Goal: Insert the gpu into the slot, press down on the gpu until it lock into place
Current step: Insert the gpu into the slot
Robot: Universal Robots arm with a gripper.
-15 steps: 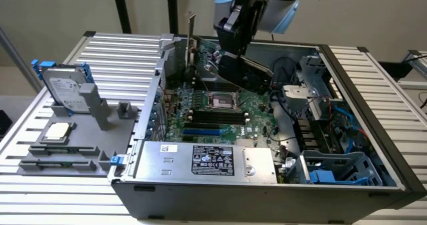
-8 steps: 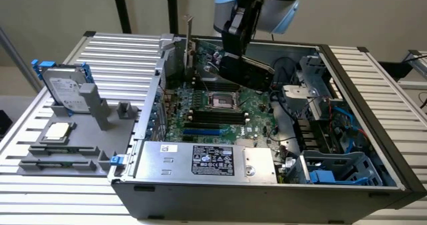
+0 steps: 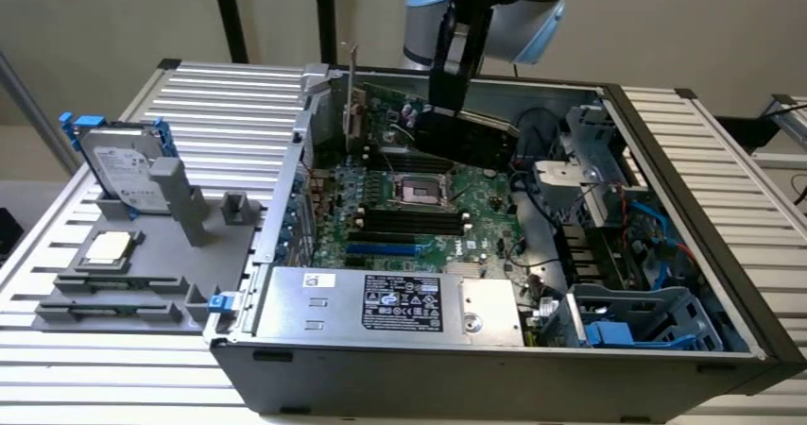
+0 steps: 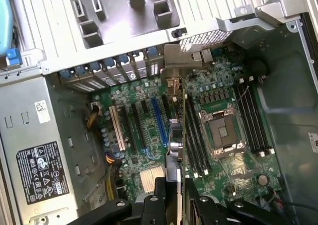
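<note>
Gripper (image 3: 449, 99) squeezing shut on the gpu (image 3: 472, 142), blue slot (image 3: 382, 251) lying at its 7 o'clock, power supply label (image 3: 401, 303) looking too tiny to read

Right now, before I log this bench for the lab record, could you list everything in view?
table: one, silver slats, under everything
computer case: one, dark grey, open, on the table
motherboard: one, green, inside the case
the slot: one, bright blue, on the motherboard, uncovered
memory strips: several, black, beside the slot
power supply: one, silver, in the case
fixture: one, grey, exterior view's left
hard drive: one, silver, propped on the fixture
the gpu: one, black, held over the motherboard, not in the slot
arm: one, grey and light blue, above the case
fingers: black, closed on the gpu
</note>
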